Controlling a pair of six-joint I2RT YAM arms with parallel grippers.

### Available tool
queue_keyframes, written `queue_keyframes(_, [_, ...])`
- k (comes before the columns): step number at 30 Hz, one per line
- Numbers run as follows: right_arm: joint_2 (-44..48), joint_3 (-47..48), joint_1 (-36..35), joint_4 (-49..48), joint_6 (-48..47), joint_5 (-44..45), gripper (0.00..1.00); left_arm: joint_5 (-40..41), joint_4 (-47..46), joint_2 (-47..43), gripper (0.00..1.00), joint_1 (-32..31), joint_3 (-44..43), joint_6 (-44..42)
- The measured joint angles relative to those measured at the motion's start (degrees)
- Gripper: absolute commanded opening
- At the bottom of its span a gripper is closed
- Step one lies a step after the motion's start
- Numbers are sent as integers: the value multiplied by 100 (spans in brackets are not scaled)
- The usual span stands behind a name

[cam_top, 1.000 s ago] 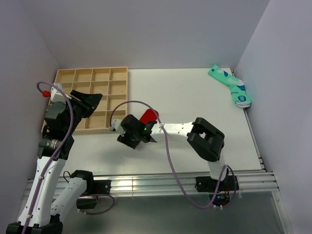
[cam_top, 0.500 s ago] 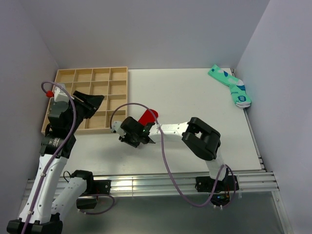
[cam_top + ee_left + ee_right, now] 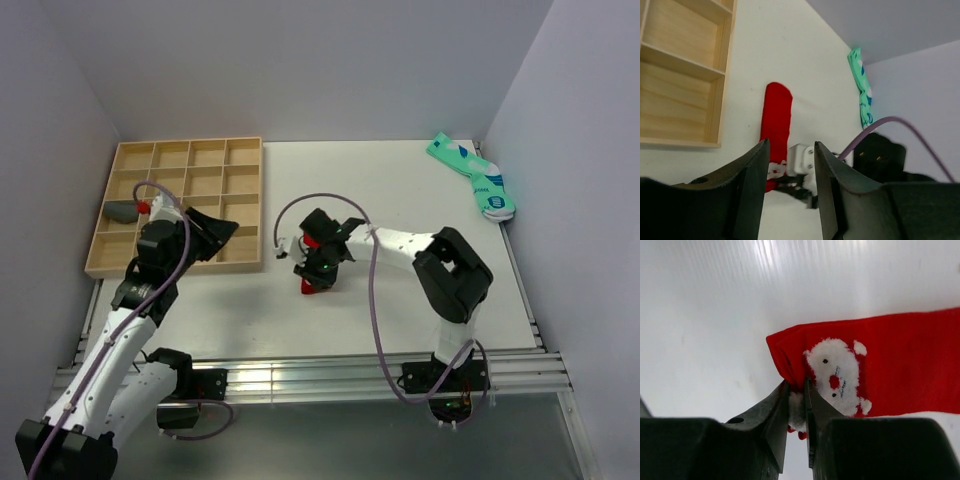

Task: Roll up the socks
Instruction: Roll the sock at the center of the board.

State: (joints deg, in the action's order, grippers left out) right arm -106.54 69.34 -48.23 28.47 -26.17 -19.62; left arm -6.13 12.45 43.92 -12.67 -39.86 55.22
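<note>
1. Progress: we find the red sock lying flat and full length on the table, just right of the tray. No turn of a roll shows in it. We judge its rolling to be at the very start, with only the first grip taken.

2. The grey sock sits as a small lump in a compartment of the leftmost column of the tray. We cannot tell from the top view whether it is rolled; if it is, about a third of the job is done.

3. The green socks lie at the far right corner of the table, well apart from the work.

4. Right arm: it reaches left across the table, elbow raised and wrist bent down over the red sock. The right gripper has its jaws drawn close together, pinching a fold of fabric at the edge of the sock's end, beside the white figure. The rest of the sock lies on the table.

5. Left arm: it leans forward from its base, with the left gripper held above the table near the tray's near right corner and facing the red sock. Its jaws stand spread with nothing between them, and it touches neither sock.

6. What is left, in our judgement: the whole roll of the red sock from the pinched end, and the rolling of the green socks.
</note>
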Motion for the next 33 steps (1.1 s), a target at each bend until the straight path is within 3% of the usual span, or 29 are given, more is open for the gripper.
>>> queue_keyframes(7, [308,-46,861,1550,-1263,-1014,25,693,-697,787,43,-1604,505,153])
queue_keyframes(13, [-212,214,1145,2592,-1971,-1733,25,1268,-1714,1788,36,-2935,595,68])
queue_keyframes(16, [-684,516,1342,3093,-2201,-2072,25,1482,-2354,2190,31,-3169,826,-63])
queue_keyframes(23, [-1488,984,1709,3812,-2387,-2684,23,1403,-3947,2599,32,-3322,1676,-184])
queue_keyframes(33, [-1641,1134,1950,3926,-2317,-2968,23,1165,-5206,2839,38,-3536,2184,-581])
